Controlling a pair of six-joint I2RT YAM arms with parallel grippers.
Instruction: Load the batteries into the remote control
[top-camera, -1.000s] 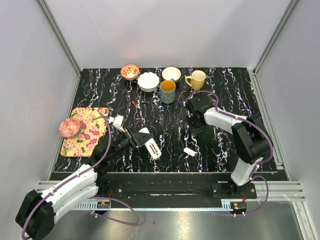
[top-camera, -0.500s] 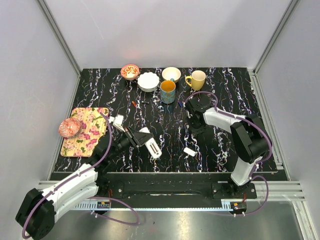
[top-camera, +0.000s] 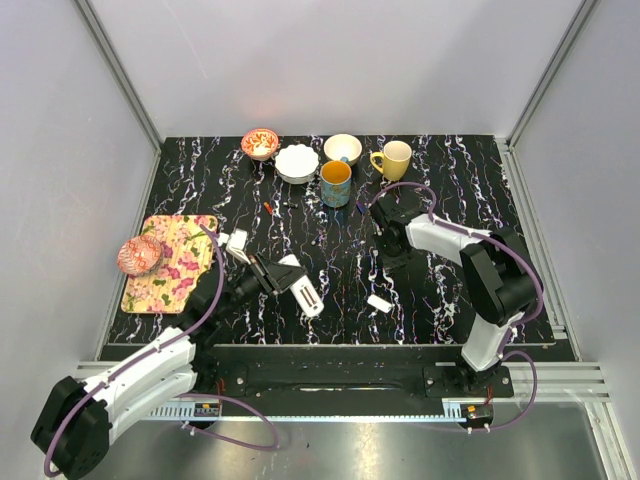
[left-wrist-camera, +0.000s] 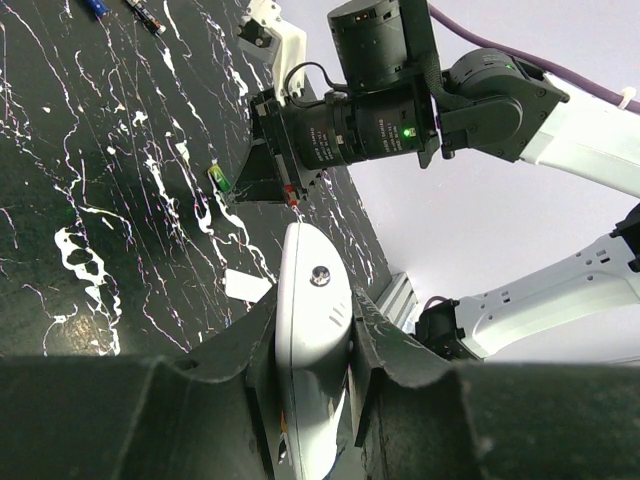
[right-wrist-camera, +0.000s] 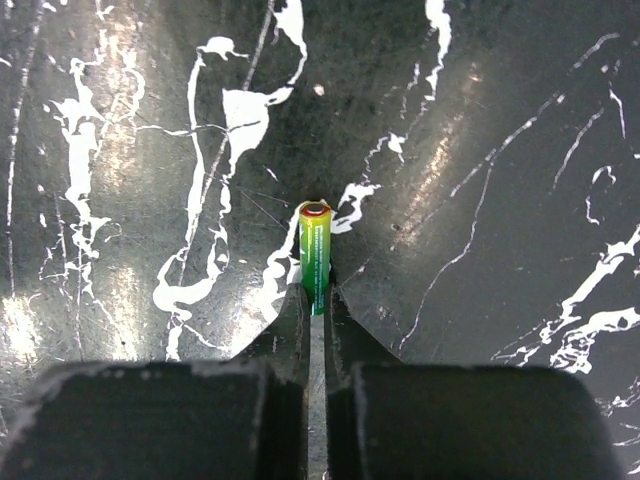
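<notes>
My left gripper (top-camera: 292, 277) is shut on the remote control (top-camera: 303, 288), a slim white bar held well above the table, left of centre. In the left wrist view the remote (left-wrist-camera: 312, 330) is clamped between both jaws. My right gripper (top-camera: 388, 256) is down at the table right of centre. It is shut on a green-yellow battery (right-wrist-camera: 316, 255), which sticks out forward from its fingertips (right-wrist-camera: 296, 310) against the tabletop. That battery also shows in the left wrist view (left-wrist-camera: 219, 178), under the right gripper (left-wrist-camera: 240, 185).
A small white chip (top-camera: 378, 302) lies near the front, between the arms. Loose batteries (top-camera: 268, 207) lie further back. Bowls and mugs (top-camera: 336, 183) line the back edge. A flowered board (top-camera: 172, 262) with a pink bowl (top-camera: 139, 255) sits at the left.
</notes>
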